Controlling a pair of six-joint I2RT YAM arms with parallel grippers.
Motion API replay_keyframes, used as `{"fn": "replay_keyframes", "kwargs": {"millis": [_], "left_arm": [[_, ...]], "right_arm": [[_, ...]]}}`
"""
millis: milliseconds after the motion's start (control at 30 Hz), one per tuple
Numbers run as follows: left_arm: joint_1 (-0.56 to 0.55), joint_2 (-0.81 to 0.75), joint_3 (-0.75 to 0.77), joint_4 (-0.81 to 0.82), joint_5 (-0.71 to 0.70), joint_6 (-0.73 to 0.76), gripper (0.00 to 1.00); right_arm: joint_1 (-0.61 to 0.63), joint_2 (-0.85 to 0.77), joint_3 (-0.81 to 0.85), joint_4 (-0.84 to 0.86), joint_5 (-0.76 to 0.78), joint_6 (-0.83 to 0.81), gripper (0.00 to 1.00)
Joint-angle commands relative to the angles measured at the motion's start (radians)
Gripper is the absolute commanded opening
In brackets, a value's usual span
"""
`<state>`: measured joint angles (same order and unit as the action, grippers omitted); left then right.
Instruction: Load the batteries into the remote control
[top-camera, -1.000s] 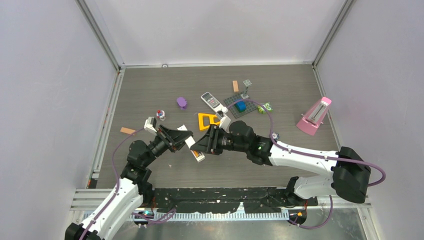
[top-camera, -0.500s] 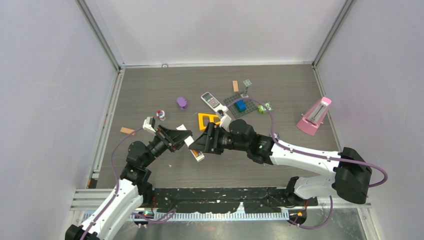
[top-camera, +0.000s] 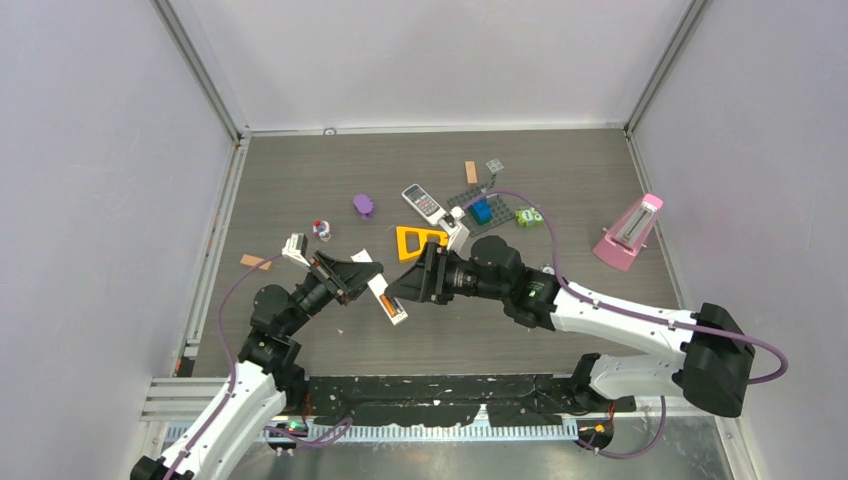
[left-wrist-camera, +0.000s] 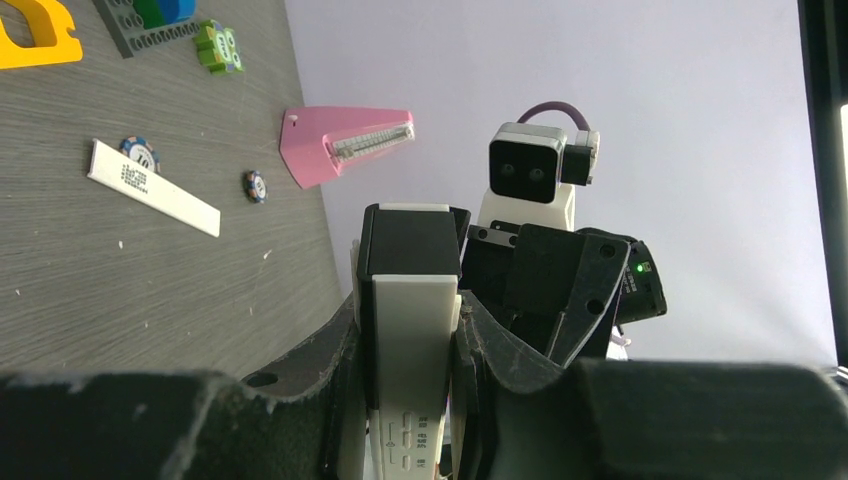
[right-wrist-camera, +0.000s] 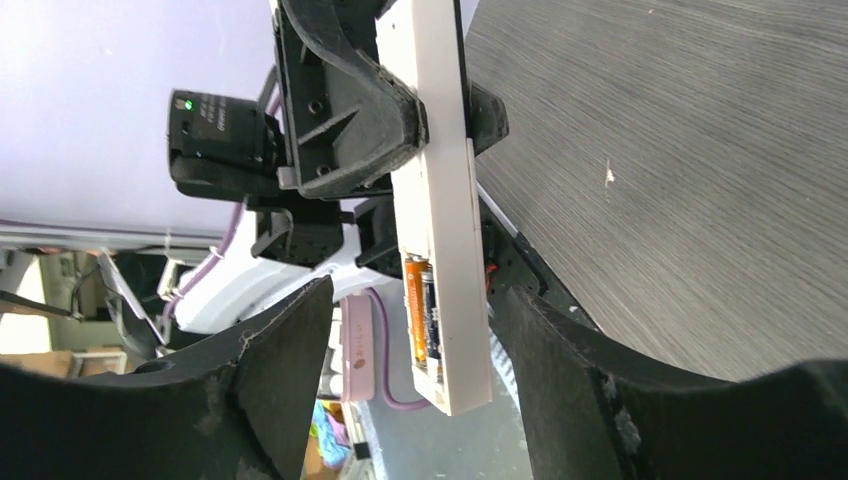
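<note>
Since a second ago, the right arm has moved only a little. The left arm and the remote control have barely shifted.

The left gripper is clamped on the remote control, one finger pressed against each long side, as its own wrist view shows. It holds the white handset off the counter, toward the near edge and left of the middle.

The right gripper faces it from the right with its fingers spread apart. In the right wrist view they stand on either side of the remote's free end and touch nothing.

That end of the remote has its compartment uncovered, and two batteries lie in it side by side, one orange-gold and one dark. From above, the orange one shows there.

A yellow triangle lies just beyond the two grippers. A pink metronome stands near the right edge.
</note>
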<state>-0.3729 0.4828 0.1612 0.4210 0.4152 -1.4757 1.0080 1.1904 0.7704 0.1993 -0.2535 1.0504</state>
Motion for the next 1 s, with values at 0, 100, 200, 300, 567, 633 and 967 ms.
{"fn": "replay_keyframes", "kwargs": {"millis": [0,100,200,300,567,633,967], "left_arm": [[0.003,-0.006,0.05,0.029,0.016,0.022,0.0],[0.003,-0.002,0.05,0.028,0.017,0.022,0.0],[0.003,0.002,0.053,0.034,0.019,0.021,0.0],[0.003,-0.001,0.055,0.034,0.019,0.021,0.0],[0.003,0.0,0.053,0.033,0.02,0.023,0.0],[0.003,0.0,0.051,0.031,0.019,0.027,0.0],[0.003,-0.006,0.048,-0.011,0.005,0.061,0.0]], "right_arm": [[-0.002,0.021,0.026,0.014,-0.059,-0.104,0.68],[0.0,0.035,0.039,0.012,-0.096,-0.126,0.66],[0.0,0.059,0.045,0.002,-0.109,-0.135,0.62],[0.0,0.074,0.044,0.002,-0.116,-0.135,0.56],[-0.001,0.088,0.044,0.001,-0.106,-0.126,0.34],[0.0,0.078,0.044,0.0,-0.107,-0.126,0.48],[0.006,0.036,0.107,-0.156,-0.024,-0.232,0.89]]}}
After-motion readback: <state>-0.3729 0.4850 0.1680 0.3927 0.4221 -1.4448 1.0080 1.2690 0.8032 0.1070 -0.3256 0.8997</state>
